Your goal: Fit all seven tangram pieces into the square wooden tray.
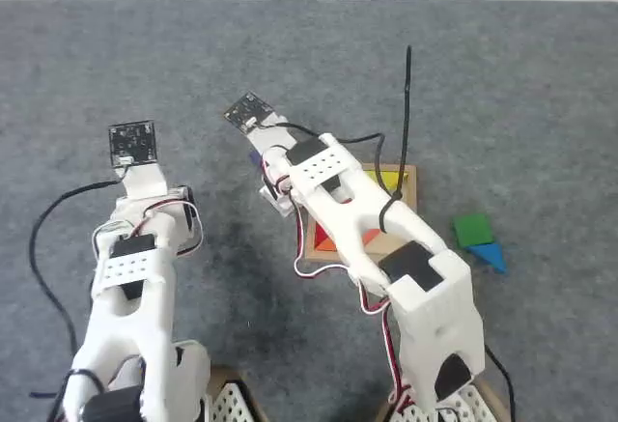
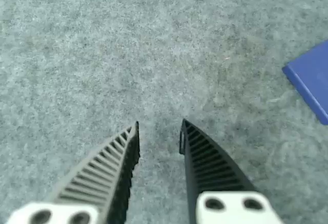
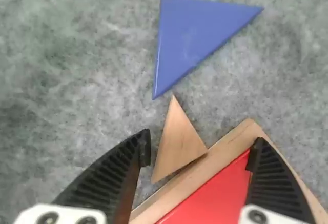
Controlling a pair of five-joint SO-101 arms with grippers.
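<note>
Over grey felt, with right gripper spread astride tan triangle touching tray rim, blue triangle just beyond: centre on tan piece, pinch gently, lift clear of rim; left gripper parted above bare felt

The felt table holds the tray, a green piece and blue piece to its right, and a blue triangle and tan triangle to its left.
</note>
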